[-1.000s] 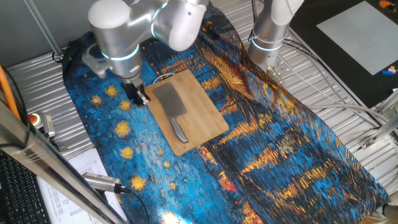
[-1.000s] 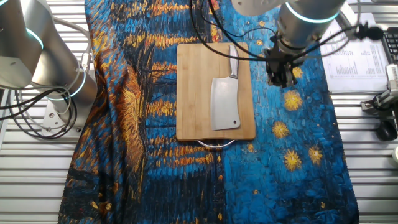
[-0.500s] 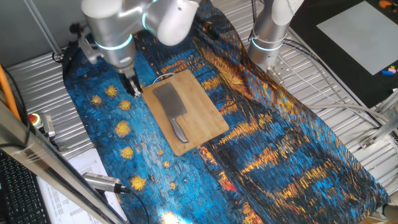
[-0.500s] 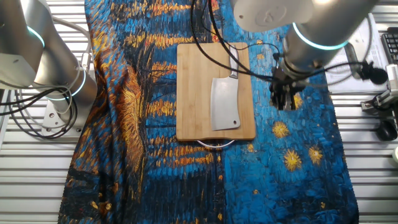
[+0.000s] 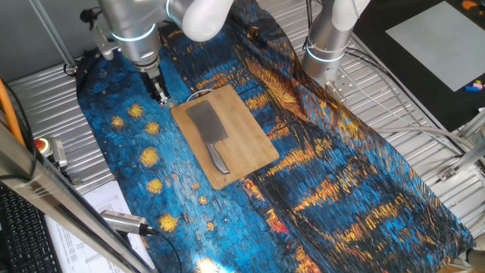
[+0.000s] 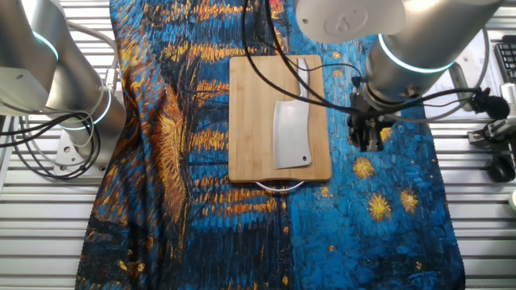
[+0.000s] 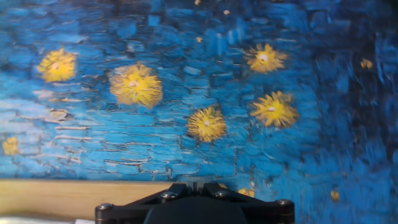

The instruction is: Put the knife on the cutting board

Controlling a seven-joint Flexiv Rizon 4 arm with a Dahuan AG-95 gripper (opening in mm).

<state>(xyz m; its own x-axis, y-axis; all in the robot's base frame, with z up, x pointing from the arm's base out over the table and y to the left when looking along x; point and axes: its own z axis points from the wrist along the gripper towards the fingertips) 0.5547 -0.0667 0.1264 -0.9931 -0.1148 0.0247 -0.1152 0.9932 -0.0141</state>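
The knife (image 6: 290, 134) lies flat on the board (image 6: 251, 121), its blade over the board's middle and its handle running toward the board's 12 o'clock edge in the other fixed view. Nothing holds it, and it lies wholly within the board's outline, so by my reading the placement is done.

The end effector (image 6: 370, 138) hangs off the board at its 3 o'clock side, over the blue starred cloth (image 6: 387, 201) that covers the surface. It carries nothing. Its fingers look close together in both fixed views, but they are small and dark, so I cannot tell the exact gap. The hand view shows only the black base of the end effector, a strip of board at the bottom edge, and yellow stars on cloth, which fits a tool standing clear of the knife and not reaching for it.

The board's wire loop (image 6: 280, 187) pokes out at its 6 o'clock end.

Count:
- one knife
- one board
- one working arm (image 5: 132, 30)
- one second, idle arm base (image 5: 327, 38), standing at 1 o'clock from the board in one fixed view
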